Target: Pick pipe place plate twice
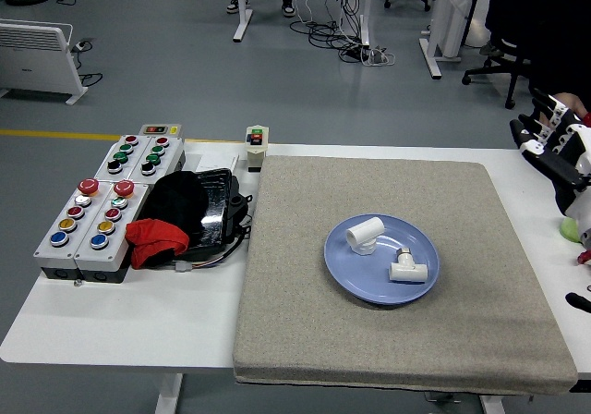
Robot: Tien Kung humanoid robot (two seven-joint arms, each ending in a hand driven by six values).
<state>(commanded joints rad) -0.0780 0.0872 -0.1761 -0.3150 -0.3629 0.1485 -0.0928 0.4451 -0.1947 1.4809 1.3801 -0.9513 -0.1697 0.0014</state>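
right hand (554, 141) at worktop's right edge, fingers spread, empty | two pipes, elbow (364, 235) and tee (404, 266), lie on blue plate (346, 271) | both placed; keep hand high, clear of plate
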